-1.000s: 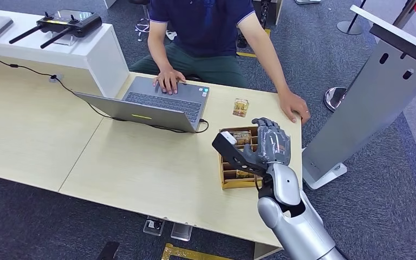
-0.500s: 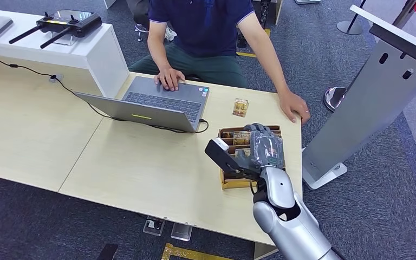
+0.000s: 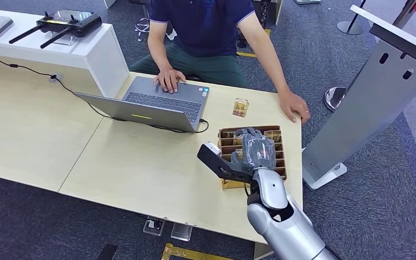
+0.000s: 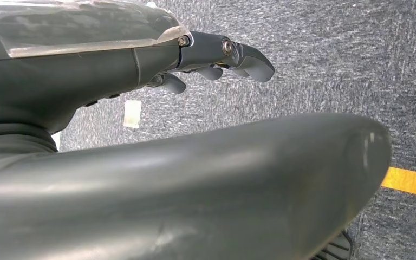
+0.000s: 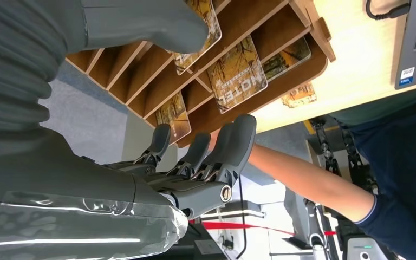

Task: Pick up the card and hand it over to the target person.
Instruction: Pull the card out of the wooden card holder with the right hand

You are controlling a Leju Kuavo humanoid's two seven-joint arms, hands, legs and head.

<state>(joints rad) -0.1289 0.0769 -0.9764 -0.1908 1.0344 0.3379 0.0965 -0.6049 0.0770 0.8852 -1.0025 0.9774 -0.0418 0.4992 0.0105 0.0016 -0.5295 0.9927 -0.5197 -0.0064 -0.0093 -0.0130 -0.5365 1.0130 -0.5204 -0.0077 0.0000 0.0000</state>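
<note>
A wooden slotted rack [image 3: 280,162] near the table's right edge holds several cards with an autumn picture [image 5: 238,76]. My right hand [image 3: 252,151] hovers over the rack with its fingers [image 5: 233,146] spread and its thumb [image 3: 212,158] sticking out to the left; it holds nothing. One more card [image 3: 240,107] lies on the table beyond the rack. The person sits across the table, one hand [image 3: 294,106] resting near the far right corner, the other [image 3: 169,80] on a laptop. My left hand [image 4: 141,81] hangs over grey carpet, its fingers apart and nothing in them.
An open grey laptop [image 3: 157,104] with a cable stands left of the rack. A white raised counter [image 3: 86,51] carries a black controller [image 3: 67,23]. A grey slanted stand [image 3: 368,92] rises just right of the table.
My right hand has drifted left and toward me, over the rack's middle. The person's hands have stayed put.
</note>
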